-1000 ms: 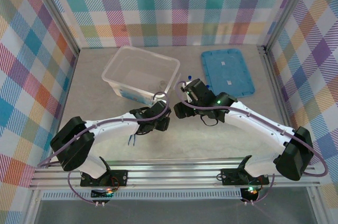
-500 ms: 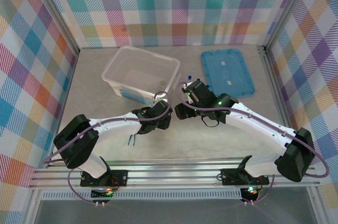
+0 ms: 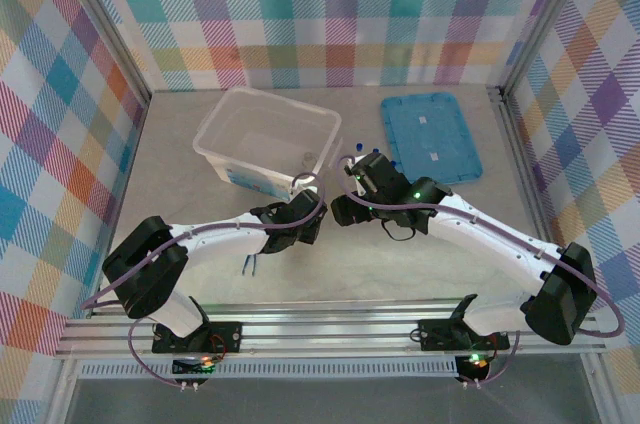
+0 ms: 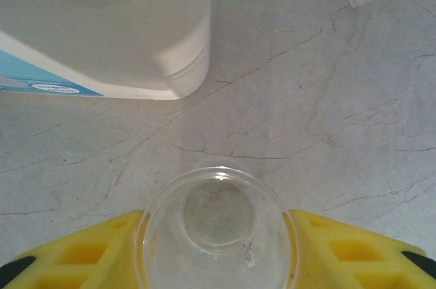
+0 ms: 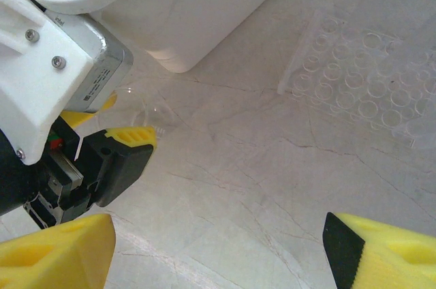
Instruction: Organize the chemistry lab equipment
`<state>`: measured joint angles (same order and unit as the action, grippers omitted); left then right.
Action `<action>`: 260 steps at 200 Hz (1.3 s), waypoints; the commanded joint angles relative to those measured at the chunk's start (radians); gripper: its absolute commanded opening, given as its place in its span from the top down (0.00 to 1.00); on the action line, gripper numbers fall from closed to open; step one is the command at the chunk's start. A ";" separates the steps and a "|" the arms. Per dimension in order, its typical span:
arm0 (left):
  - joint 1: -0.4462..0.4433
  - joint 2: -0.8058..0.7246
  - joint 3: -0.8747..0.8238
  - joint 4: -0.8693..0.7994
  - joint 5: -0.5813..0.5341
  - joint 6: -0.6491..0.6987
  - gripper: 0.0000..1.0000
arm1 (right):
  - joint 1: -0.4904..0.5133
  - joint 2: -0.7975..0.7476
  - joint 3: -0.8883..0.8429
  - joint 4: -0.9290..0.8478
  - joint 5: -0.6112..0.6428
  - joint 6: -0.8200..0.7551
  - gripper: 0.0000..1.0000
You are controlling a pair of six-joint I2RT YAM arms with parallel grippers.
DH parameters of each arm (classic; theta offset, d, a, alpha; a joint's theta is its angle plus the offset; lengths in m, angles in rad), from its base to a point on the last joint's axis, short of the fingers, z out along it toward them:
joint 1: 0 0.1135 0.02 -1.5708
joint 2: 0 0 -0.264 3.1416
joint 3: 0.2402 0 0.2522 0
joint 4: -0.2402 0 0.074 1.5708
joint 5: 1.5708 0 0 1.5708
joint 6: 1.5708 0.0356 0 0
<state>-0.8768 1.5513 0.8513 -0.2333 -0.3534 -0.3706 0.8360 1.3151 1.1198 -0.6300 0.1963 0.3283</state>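
Round clear glass dish point(image 4: 218, 200) low centre of the left wrist view, pinched between the left gripper point(image 4: 215, 227) fingers, near rim cut off, bare tabletop point(image 4: 306, 98) ahead, plastic box point(image 4: 102, 23) corner upper left, right gripper point(image 5: 218, 255) fingers spread wide, empty.

Clasps a clear, glossy glass dish point(image 4: 216, 224) between matt plastic fingers point(image 4: 88, 255) of the left gripper point(image 4: 216, 219), over a smooth, matt, veined stone-look tabletop point(image 4: 306, 98), with a translucent, satiny plastic box point(image 4: 102, 23) ahead.
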 commanded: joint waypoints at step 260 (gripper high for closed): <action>0.169 -0.248 0.530 -0.552 0.029 0.201 0.52 | 0.000 -0.053 -0.043 0.032 -0.029 0.035 0.19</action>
<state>-0.7914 1.2602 1.3163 -0.7578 -0.3756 -0.2466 0.8360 1.2903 1.0920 -0.6136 0.1837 0.3405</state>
